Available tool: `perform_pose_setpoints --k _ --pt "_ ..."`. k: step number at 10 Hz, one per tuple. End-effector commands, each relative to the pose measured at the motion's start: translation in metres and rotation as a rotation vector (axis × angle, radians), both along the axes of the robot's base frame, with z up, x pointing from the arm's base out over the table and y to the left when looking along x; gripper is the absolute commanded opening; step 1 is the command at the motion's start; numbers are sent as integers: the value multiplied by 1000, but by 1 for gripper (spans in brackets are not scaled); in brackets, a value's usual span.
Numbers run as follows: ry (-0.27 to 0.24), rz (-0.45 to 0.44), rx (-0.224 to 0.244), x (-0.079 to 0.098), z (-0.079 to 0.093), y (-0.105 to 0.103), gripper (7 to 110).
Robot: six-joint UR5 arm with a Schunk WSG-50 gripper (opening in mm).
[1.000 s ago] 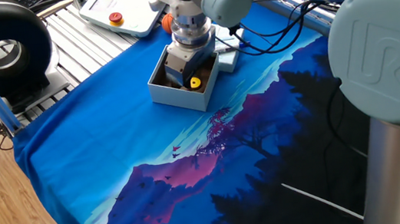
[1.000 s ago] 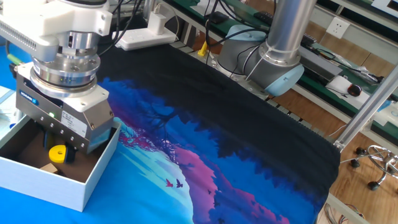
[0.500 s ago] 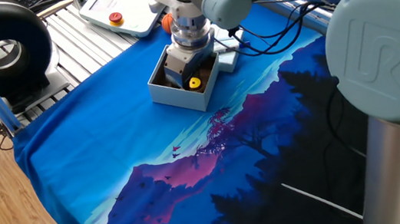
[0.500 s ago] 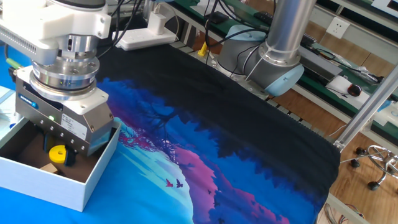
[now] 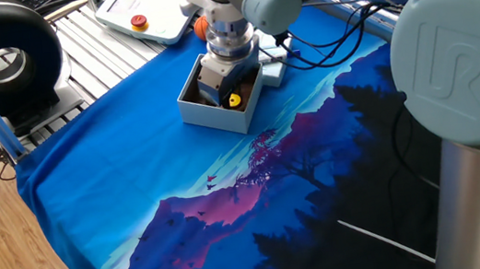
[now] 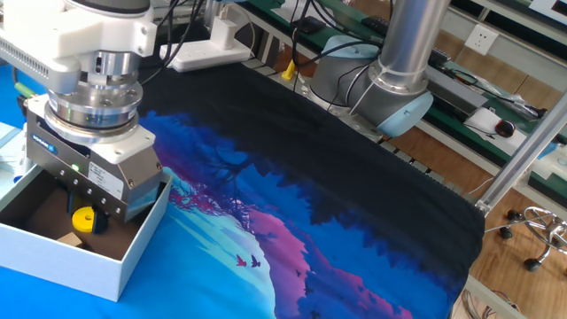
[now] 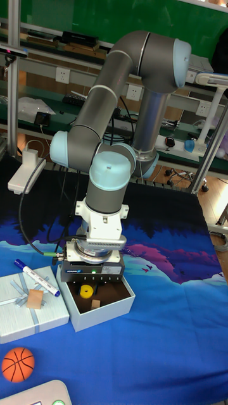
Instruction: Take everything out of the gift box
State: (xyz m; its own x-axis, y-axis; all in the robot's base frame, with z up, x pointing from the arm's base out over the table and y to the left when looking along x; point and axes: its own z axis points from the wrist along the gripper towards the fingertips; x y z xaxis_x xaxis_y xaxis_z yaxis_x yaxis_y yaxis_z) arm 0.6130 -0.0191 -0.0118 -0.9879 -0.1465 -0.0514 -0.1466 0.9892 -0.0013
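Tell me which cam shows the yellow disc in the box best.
The other fixed view: the yellow disc sits close and large under the end effector. The tall fixed view shows it whole but smaller; one fixed view gives only a small yellow patch.

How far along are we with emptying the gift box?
Done: the orange ball lies on the cloth, and the pen and one wooden cube lie on the lid. In hand: the gripper is down inside the gift box at the yellow disc; I cannot tell whether it grips it. Left: that disc and a second cube in the box.
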Motion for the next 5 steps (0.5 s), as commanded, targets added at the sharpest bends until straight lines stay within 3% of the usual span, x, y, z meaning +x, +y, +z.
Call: perform_pose_setpoints --k 1,4,5 --pt "7 -30 5 -2 3 0 7" --pt "24 -37 8 -6 19 2 7" --pt "36 -34 25 -8 39 10 7"
